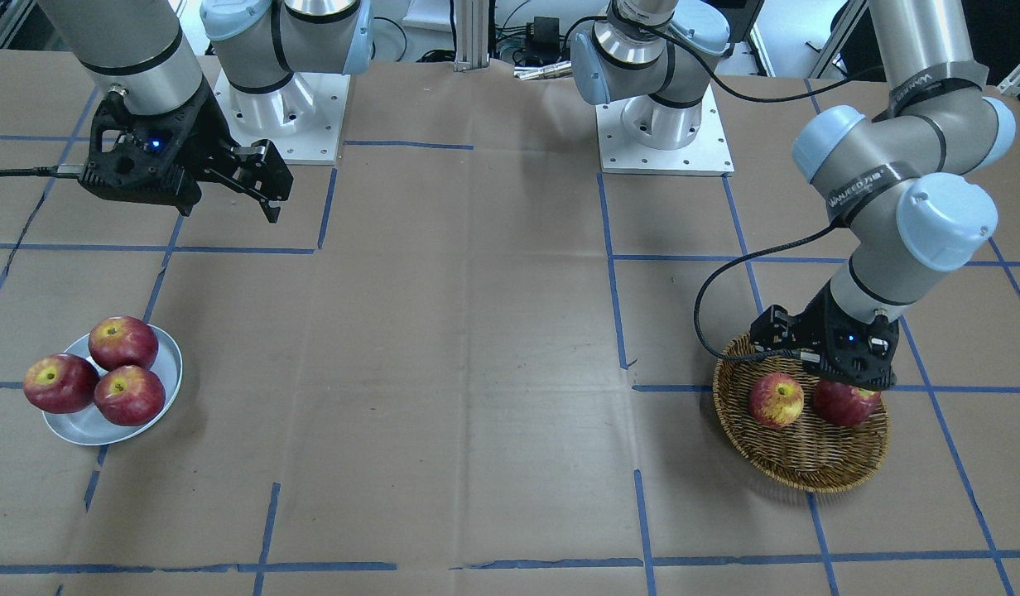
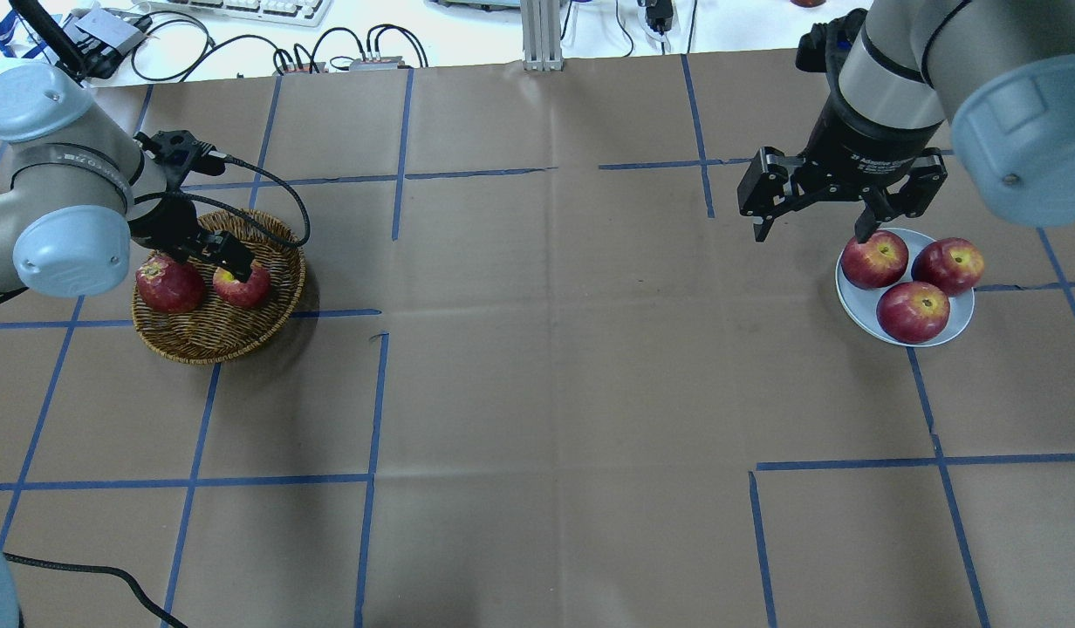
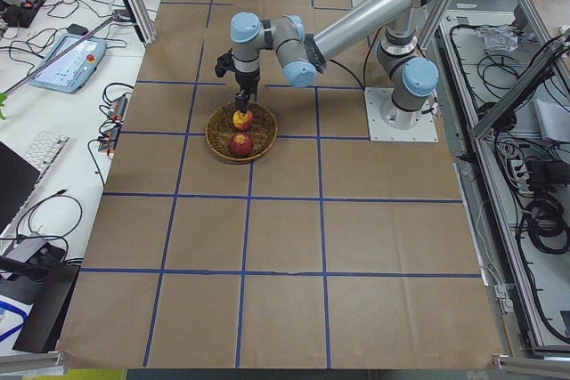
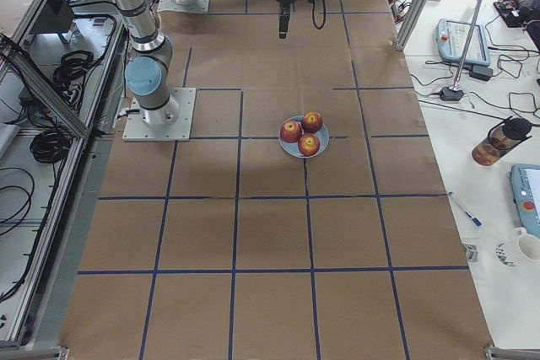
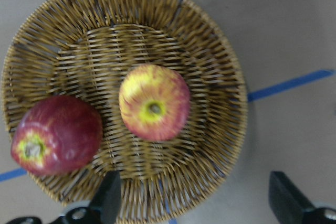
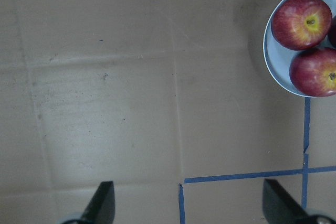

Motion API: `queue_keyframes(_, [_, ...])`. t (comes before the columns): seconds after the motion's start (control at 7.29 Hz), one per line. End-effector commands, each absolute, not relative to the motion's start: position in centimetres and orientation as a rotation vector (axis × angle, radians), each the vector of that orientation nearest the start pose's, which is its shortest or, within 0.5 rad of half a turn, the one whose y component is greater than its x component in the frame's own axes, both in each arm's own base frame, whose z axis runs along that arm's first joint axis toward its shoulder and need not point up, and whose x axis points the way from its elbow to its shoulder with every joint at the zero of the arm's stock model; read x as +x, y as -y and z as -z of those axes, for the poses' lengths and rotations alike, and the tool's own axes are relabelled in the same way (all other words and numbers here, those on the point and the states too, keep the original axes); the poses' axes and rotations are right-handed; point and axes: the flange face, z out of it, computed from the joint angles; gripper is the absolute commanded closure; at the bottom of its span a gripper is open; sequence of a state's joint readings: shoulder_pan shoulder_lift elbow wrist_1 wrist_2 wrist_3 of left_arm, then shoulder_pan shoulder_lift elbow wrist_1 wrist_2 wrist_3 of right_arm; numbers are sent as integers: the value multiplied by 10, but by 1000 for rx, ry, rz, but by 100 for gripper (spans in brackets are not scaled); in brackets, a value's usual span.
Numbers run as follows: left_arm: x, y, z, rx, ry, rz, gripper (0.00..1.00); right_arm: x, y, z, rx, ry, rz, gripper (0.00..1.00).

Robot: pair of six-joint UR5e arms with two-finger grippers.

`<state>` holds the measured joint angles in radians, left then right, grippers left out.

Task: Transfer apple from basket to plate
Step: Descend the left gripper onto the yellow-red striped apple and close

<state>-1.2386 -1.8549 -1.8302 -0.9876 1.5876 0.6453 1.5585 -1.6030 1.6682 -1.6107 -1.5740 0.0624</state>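
The apple (image 5: 154, 102), light red with yellow patches, lies in the wicker basket (image 5: 210, 51) next to a dark red apple (image 5: 56, 135). It also shows in the overhead view (image 2: 243, 286) and the front view (image 1: 776, 400). My left gripper (image 2: 223, 262) hangs open and empty just above the apple in the basket (image 2: 219, 336). Its fingertips (image 5: 107, 203) show at the bottom of the left wrist view. The pale plate (image 2: 856, 305) at the other end holds three dark red apples (image 2: 913, 311). My right gripper (image 2: 812, 225) is open and empty, raised beside the plate.
Brown paper with blue tape lines covers the table (image 2: 546, 349). The two arm bases (image 1: 663, 124) stand at the robot's edge. Cables and keyboards (image 2: 241, 9) lie beyond the far edge. The plate's rim shows in the right wrist view (image 6: 270, 61).
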Motion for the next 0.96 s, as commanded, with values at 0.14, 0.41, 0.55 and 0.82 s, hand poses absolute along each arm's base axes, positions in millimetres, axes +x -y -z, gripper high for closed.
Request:
queue_keyframes(0.14, [68,597,-225,448,-3097,-19,1,127,476,-459,116,-3143,-41,0])
queue_keyframes(0.41, [68,593,-204,431,-3116,-72,1,127,477,-459,116,-3143,-43,0])
queue_keyframes(0.55, [67,593,-196,408,-3122,-96,1,127,476,-459,116,-3144,-41,0])
queue_keyframes(0.82, [68,594,-193,403,-3119,-104,17,127,477,-460,116,-3143,-38,0])
